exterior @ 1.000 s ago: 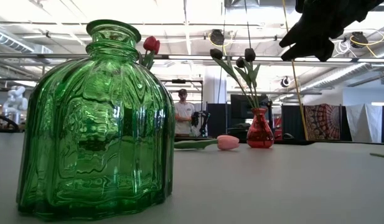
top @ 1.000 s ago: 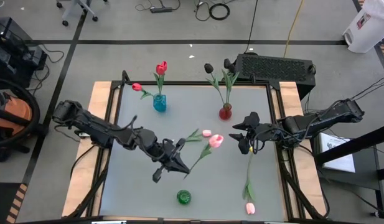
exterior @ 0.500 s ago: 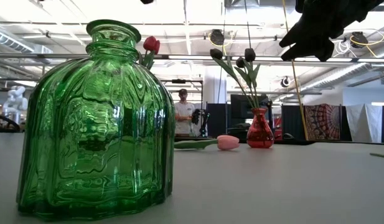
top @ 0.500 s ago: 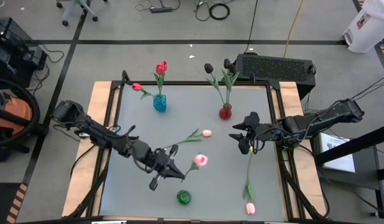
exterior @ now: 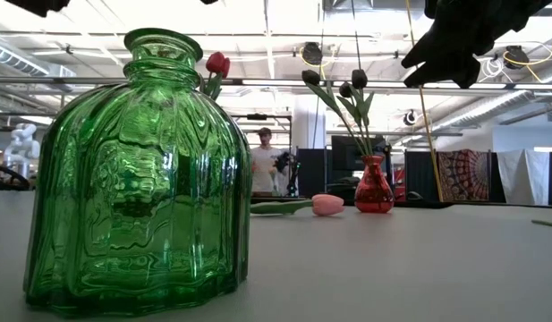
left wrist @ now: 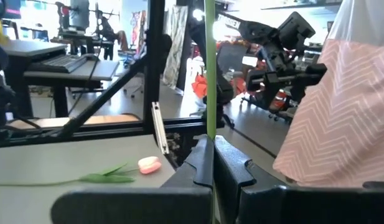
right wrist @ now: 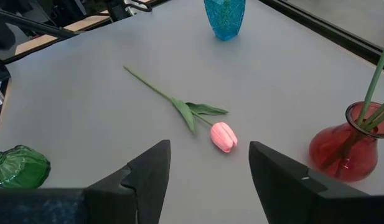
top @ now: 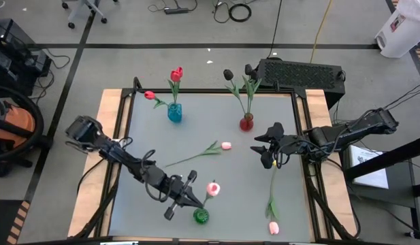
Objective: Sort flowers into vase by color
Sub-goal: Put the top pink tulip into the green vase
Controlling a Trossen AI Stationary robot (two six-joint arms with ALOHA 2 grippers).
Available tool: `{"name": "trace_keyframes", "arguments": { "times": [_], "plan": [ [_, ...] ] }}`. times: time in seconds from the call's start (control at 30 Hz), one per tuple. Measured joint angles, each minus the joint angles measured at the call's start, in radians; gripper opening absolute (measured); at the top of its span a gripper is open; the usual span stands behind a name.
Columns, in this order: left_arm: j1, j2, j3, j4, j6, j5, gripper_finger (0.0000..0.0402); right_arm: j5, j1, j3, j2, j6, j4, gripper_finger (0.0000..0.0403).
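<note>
My left gripper (top: 195, 202) (left wrist: 211, 146) hangs just above and to the left of the green vase (top: 201, 216) (exterior: 137, 179), shut on a pink tulip whose head (top: 213, 188) is above the vase. A second pink tulip (top: 225, 145) (right wrist: 223, 137) lies flat mid-table. A third (top: 273, 226) lies by the near right corner. My right gripper (top: 265, 146) (right wrist: 210, 180) hovers open at the table's right, nothing between its fingers. Red tulips (top: 176, 73) stand in the blue vase (top: 174, 112), black ones (top: 228, 73) in the red vase (top: 246, 122). My left gripper pinches the tulip's thin green stem (left wrist: 210, 124) between its two shut fingers, some way below the head. The fingers come level from the table's left and lie across the stem. The stem rises steeply out of the hold, and the tulip is lifted clear of the table.
The blue and red vases stand along the far edge, the green one near the front edge. A black box (top: 301, 73) sits behind the far right corner. A person (exterior: 264, 161) stands in the room beyond. A pink tulip lies on the tabletop between the vases.
My left gripper has moved toward the table's near edge and down, to the green vase, carrying the pink tulip. The tulip's head has gone from mid-table to above the vase, and the stem has tipped more upright. The gripper's tip now shows at the low view's top left.
</note>
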Motion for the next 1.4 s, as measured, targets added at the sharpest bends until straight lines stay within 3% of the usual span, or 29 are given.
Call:
{"name": "trace_keyframes", "arguments": {
  "times": [0.47, 0.8, 1.4],
  "plan": [
    [-0.058, 0.070, 0.000, 0.027, 0.003, -0.052, 0.0000, 0.000, 0.000, 0.000, 0.000, 0.000, 0.003, 0.0210],
    [-0.059, 0.152, 0.001, 0.128, 0.003, -0.064, 0.0000, 0.000, 0.000, 0.000, 0.000, 0.000, 0.006, 0.0210],
    [-0.059, 0.222, 0.002, 0.142, -0.007, -0.072, 0.0000, 0.000, 0.000, 0.000, 0.000, 0.000, 0.006, 0.0210]
  ]
}}
